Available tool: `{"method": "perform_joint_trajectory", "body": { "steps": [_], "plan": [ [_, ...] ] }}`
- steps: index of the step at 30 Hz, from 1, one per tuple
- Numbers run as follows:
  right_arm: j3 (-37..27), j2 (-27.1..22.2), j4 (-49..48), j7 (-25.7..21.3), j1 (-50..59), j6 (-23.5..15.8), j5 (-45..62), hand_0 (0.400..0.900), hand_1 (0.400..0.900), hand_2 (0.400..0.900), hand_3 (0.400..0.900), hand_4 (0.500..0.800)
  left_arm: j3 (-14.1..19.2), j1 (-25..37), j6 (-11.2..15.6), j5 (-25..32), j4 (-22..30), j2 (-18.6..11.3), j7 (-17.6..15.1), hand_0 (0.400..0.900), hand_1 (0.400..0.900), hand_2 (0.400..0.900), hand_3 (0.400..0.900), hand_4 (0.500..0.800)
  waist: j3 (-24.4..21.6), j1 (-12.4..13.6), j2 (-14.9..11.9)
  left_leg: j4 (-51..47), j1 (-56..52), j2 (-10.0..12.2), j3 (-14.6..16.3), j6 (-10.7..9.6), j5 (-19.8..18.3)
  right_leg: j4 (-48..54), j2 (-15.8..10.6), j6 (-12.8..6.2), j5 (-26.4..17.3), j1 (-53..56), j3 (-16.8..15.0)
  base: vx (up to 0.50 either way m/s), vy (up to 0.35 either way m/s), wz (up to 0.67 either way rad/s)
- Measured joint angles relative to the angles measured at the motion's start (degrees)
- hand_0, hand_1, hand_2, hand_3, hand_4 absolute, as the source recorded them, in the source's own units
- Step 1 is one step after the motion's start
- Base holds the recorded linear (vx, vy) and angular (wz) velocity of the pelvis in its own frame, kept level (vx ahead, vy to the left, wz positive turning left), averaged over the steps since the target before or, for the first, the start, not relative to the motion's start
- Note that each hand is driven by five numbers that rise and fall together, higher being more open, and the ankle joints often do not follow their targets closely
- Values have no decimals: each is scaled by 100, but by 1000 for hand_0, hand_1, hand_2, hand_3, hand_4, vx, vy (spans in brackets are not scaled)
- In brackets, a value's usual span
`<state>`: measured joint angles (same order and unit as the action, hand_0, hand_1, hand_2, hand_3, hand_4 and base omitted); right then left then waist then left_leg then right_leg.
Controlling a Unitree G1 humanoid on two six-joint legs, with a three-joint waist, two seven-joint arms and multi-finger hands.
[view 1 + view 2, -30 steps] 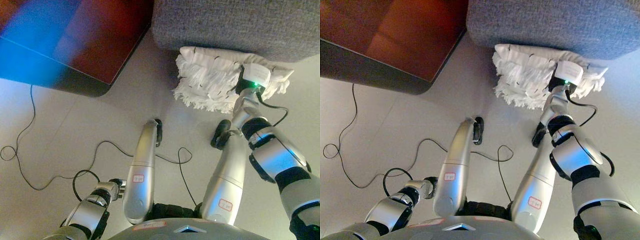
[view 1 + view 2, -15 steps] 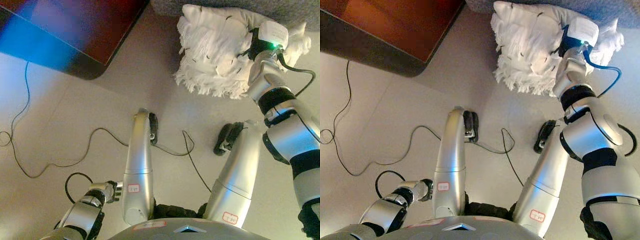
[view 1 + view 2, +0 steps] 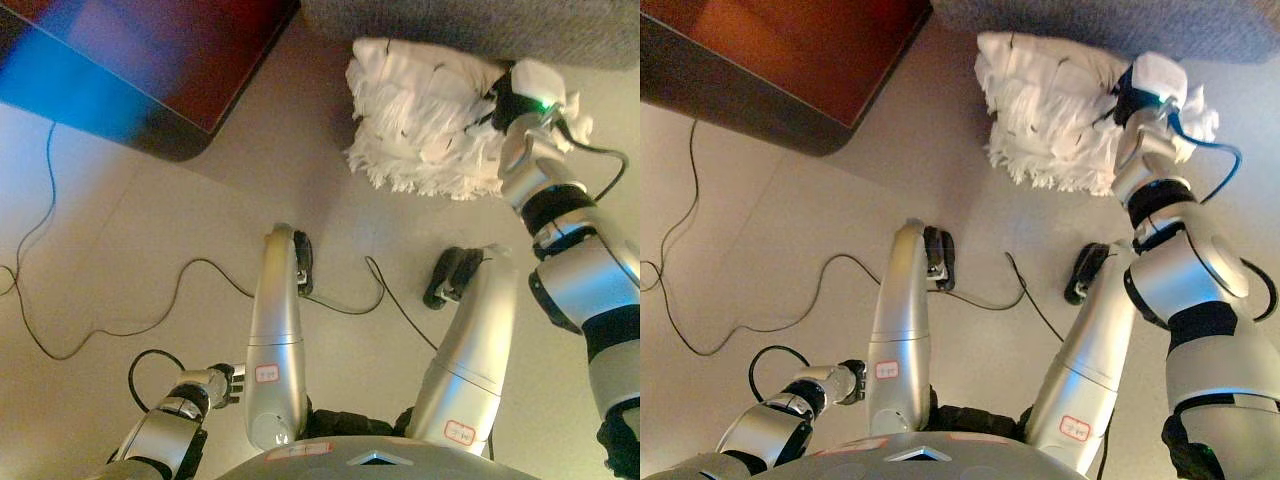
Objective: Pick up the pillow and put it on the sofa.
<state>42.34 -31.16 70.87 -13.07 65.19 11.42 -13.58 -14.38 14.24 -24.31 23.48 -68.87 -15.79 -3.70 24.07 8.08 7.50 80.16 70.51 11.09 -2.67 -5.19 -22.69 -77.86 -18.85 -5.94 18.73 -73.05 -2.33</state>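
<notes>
- The pillow (image 3: 425, 125) is now seen bunched against the sofa (image 3: 470, 20) front.
- It is gripped by the right hand (image 3: 503, 100), fingers buried in it.
- The left hand (image 3: 228, 380) is held low; its fingers are spread open.

right arm stretched forward, right hand (image 3: 505, 100) fingers hidden, left hand (image 3: 228, 380) low

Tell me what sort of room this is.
Probably a living room: a grey sofa runs along the top, a dark red-brown table stands at upper left, and the right hand is at a white fringed pillow above a plain floor.
</notes>
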Motion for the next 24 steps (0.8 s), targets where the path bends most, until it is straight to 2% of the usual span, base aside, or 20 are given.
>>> {"method": "perform_joint_trajectory", "body": {
  "steps": [4,8,11,13,16,18,20,22,24],
  "plan": [
    [-77,88,-116,7,-608,-160,-3,400,400,400,400,500,3,-96,32,-20,6,15,105,900,900,900,900,800,-94,2,-50,-980,-980,-2,214,-17,138,1020,-137,-33,-300,996,321,101,-16,-6],
    [-266,36,-537,47,-1273,-228,-15,400,400,400,400,500,44,-133,37,-198,22,30,125,900,900,900,900,800,-64,15,-146,-2368,-2376,-90,447,-76,455,2253,-235,-113,-530,2378,695,194,-83,7],
    [-436,-11,-862,140,-1787,-293,-40,400,400,400,400,500,107,-149,23,-483,17,34,140,900,900,900,900,800,-47,30,-282,-3552,-3636,-165,545,-144,785,3187,-289,-123,-678,3631,1068,197,-114,4],
    [-446,-3,-1154,169,-2010,-351,-67,400,400,400,400,500,115,-240,-19,-616,5,-11,170,900,900,900,900,800,-221,26,-483,-4253,-4243,-179,640,-191,992,3678,-279,-110,-767,4149,1258,232,-127,-5],
    [-470,-160,-1670,376,-2201,-362,-218,400,400,400,400,500,229,-273,-100,-807,7,8,211,900,900,900,900,800,-317,-8,-617,-5282,-5225,-143,668,-264,1355,4569,-80,-89,-1011,5080,1535,175,-98,-6],
    [-473,-256,-1887,500,-2251,-404,-310,400,400,400,400,500,243,-318,-129,-816,5,7,213,900,900,900,900,800,-513,-12,-711,-5836,-5645,-118,716,-285,1510,5003,40,-94,-1127,5436,1598,178,-67,-10],
    [-484,-539,-2417,673,-2405,-408,-498,400,400,400,400,500,292,-347,-197,-952,6,14,219,900,900,900,900,800,-589,-22,-715,-6376,-6109,-105,737,-314,1706,5578,185,-107,-1345,5927,1727,136,-17,-11],
    [-484,-724,-2761,841,-2515,-412,-587,400,400,400,400,500,323,-522,-269,-1030,0,2,211,900,900,900,900,800,-856,-26,-730,-6843,-6437,-86,825,-327,1847,6140,301,-151,-1572,6276,1780,130,2,-11],
    [-484,-930,-3127,1001,-2565,-419,-708,400,400,400,400,500,554,-697,-336,-1040,-3,5,208,900,900,900,900,800,-1015,-23,-729,-7155,-6756,-92,932,-314,1901,6615,395,-208,-1757,6626,1785,104,9,-7]
  ]
}}
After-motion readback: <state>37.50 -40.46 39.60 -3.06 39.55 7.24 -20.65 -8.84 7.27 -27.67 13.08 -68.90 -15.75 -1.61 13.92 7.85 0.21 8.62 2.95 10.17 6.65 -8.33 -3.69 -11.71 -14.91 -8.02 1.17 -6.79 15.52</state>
